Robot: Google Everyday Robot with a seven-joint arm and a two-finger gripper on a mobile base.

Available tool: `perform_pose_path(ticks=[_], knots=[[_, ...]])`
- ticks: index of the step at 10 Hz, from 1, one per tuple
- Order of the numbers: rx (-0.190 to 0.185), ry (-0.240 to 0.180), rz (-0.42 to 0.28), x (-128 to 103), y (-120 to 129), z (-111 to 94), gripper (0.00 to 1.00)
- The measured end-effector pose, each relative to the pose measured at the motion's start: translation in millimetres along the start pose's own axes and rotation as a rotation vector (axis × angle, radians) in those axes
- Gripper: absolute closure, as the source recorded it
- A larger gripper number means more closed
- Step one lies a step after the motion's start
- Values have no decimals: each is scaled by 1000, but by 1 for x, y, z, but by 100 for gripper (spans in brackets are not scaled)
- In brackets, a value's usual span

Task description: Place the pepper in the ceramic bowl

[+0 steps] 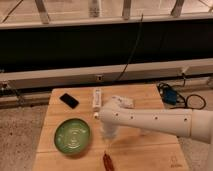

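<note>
We see the gripper [108, 140] hanging just above the pepper [107, 161] near the front edge of the wooden table [150, 155], arm [150, 120] reaching in from the right, ceramic bowl [72, 136] nearby, black phone [69, 100] further back

Gripper [107, 140] over table [150, 150], close to pepper [107, 161] at front edge; ceramic bowl [73, 136] left of both, phone [69, 100] behind bowl.

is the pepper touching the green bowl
Apart: camera view shows bare wood between slim dark red pepper and round green ceramic bowl; tool hovers over pepper.
</note>
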Motion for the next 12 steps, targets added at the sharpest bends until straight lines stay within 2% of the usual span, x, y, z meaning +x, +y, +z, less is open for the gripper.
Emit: perform_pose_path(ticks=[2, 3, 7, 8, 11, 12], knots=[[-3, 2, -5, 0, 1, -1, 27], [4, 9, -16, -4, 3, -3, 25], [37, 51, -96, -43, 12, -9, 25], [36, 72, -117, -59, 15, -6, 25], [15, 110, -160, -76, 17, 4, 25], [5, 111, -178, -80, 18, 11, 25]])
